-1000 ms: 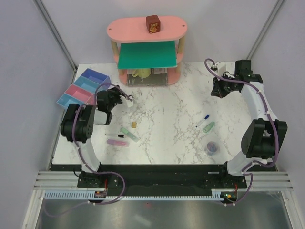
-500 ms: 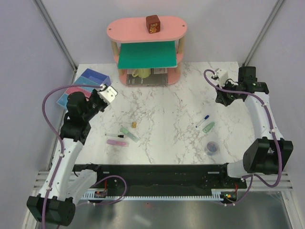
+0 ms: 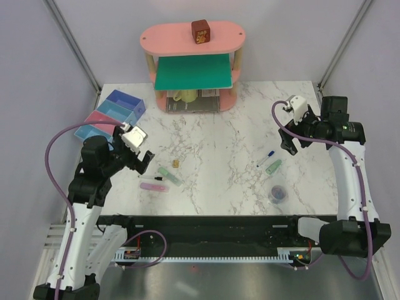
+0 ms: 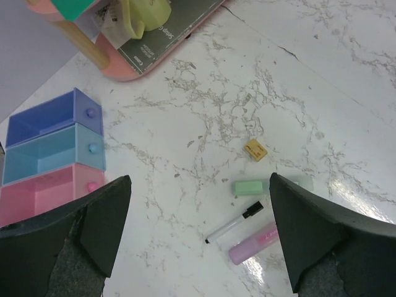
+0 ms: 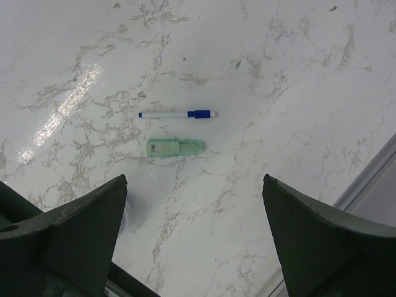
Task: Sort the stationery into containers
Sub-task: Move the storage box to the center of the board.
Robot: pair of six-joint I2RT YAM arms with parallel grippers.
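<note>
The containers (image 3: pixel 111 114), a row of joined bins, stand at the table's far left; the left wrist view shows the violet-blue (image 4: pixel 49 114), light blue (image 4: pixel 55 148) and pink (image 4: pixel 37 195) ones. My left gripper (image 3: pixel 136 161) (image 4: pixel 199 185) hangs open above a thin black pen (image 4: pixel 234 221), a pink stick (image 4: pixel 253 243), a mint marker (image 4: pixel 253 187) and a yellow cube (image 4: pixel 254 149). My right gripper (image 3: pixel 289 142) (image 5: pixel 195 179) is open and empty above a white pen with a blue cap (image 5: pixel 176 114) and a second mint marker (image 5: pixel 174 147). A purple-grey roll (image 3: pixel 278 194) lies nearer the front.
A pink and green shelf unit (image 3: pixel 192 69) stands at the back centre, with a dark red cube (image 3: pixel 200 31) on top and a yellow mug (image 3: pixel 181 95) on its bottom level. Grey walls close in both sides of the marble table (image 3: pixel 219 137).
Both arms have lifted and drawn back toward the front and both grippers have gone from shut to open. The left gripper swung back over the left group of items, the right one toward the right group.
</note>
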